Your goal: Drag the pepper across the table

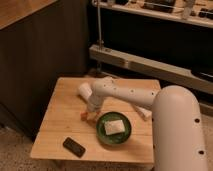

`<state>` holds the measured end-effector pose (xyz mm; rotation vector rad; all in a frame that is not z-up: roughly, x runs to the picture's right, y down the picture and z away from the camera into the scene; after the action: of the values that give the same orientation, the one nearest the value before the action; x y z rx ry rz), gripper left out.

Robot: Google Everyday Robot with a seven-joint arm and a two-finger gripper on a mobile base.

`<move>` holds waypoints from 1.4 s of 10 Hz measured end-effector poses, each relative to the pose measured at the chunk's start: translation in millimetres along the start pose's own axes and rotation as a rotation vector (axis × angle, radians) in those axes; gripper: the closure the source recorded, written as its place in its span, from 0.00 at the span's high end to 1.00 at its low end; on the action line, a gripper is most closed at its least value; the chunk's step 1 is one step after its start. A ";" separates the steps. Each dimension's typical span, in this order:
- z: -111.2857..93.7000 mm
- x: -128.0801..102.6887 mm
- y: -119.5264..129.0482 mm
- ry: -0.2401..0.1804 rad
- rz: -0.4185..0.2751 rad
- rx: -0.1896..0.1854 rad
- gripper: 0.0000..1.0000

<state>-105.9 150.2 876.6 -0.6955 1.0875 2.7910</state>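
Gripper (90, 114) low over table (60, 115) centre, fingers closed; hold on pepper (83, 116) not discernible. Pepper at fingertips, just beside green plate (102, 134). Black phone (74, 146) near front edge.

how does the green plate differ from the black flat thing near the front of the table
The green plate is round and larger; the black flat thing is rectangular. The plate carries a pale square item; the black thing carries nothing. The plate sits beside the shut gripper, which is down at the pepper; the black thing lies apart, nearer the front edge. Both lie flat on the table.
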 end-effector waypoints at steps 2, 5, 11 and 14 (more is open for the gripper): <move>3.9 7.5 -4.0 0.001 -0.028 0.017 0.00; 7.9 17.8 -10.1 0.000 -0.070 0.034 0.00; 13.7 34.0 -21.9 -0.002 -0.134 0.062 0.00; 17.8 43.8 -26.6 -0.002 -0.164 0.079 0.00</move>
<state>-146.1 177.4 852.5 -0.7373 1.0809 2.5973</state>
